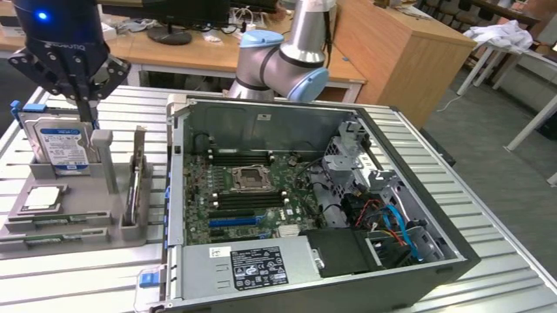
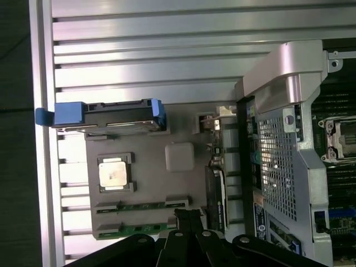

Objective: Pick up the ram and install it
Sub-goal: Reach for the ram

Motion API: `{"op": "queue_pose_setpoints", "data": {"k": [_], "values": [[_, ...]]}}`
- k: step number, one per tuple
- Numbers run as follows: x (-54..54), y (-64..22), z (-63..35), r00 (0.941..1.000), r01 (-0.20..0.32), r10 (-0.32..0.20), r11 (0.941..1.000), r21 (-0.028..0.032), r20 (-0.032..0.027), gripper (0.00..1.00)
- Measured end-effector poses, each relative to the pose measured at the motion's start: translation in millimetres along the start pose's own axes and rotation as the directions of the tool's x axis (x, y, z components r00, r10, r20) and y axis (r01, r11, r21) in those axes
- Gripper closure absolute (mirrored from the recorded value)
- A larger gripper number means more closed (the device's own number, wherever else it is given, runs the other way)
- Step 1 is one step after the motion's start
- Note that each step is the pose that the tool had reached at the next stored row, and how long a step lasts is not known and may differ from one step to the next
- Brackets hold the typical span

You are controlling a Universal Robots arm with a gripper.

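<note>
Exterior view: the gripper [image 1: 90, 122], pinched shut and carrying nothing, is hanging on the near side of the upright hard drive [image 1: 62, 145] at the far end of the grey tray [image 1: 91, 202]. The ram [image 1: 52, 222], two thin green sticks, is standing on edge in slots at the tray's near end, past the square processor chip [image 1: 42, 197] and well apart from the gripper. Each stick's long axis is running across the exterior view, left to right, along the tray's near edge.
</note>
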State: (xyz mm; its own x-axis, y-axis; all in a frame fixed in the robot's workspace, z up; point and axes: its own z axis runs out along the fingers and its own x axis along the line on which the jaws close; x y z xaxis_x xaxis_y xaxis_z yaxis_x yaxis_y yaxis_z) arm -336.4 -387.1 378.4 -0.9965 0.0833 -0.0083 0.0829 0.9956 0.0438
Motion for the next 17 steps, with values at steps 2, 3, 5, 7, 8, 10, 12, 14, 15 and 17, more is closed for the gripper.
{"op": "queue_pose_setpoints", "data": {"k": [2, 3, 5, 7, 8, 10, 12, 14, 15, 17], "values": [[3.7, -0.2, 0.3, 1.0, 0.0, 0.0, 1.0, 0.0001, -0.001, 0.89], [5.6, -0.3, 0.4, 1.0, 0.0, 0.0, 1.0, 0.0002, -0.0015, 0.89], [9.5, -0.5, 0.7, 1.0, -0.001, 0.001, 1.0, 0.0002, -0.0025, 0.89], [13.0, -0.7, 1.0, 1.0, -0.001, 0.001, 1.0, 0.0003, -0.0034, 0.89], [14.8, -0.8, 1.2, 1.0, -0.001, 0.001, 1.0, 0.0003, -0.004, 0.89], [18.4, -1.0, 1.5, 1.0, -0.001, 0.001, 1.0, 0.0004, -0.005, 0.89], [21.7, -1.2, 1.8, 1.0, -0.001, 0.001, 1.0, 0.0005, -0.006, 0.89], [24.4, -1.4, 2.2, 1.0, -0.001, 0.001, 1.0, 0.0006, -0.0071, 0.89], [25.5, -1.4, 2.3, 1.0, -0.001, 0.001, 1.0, 0.0007, -0.0079, 0.89], [27.7, -1.7, 2.6, 1.0, -0.001, 0.001, 1.0, 0.0008, -0.0093, 0.89]]}}
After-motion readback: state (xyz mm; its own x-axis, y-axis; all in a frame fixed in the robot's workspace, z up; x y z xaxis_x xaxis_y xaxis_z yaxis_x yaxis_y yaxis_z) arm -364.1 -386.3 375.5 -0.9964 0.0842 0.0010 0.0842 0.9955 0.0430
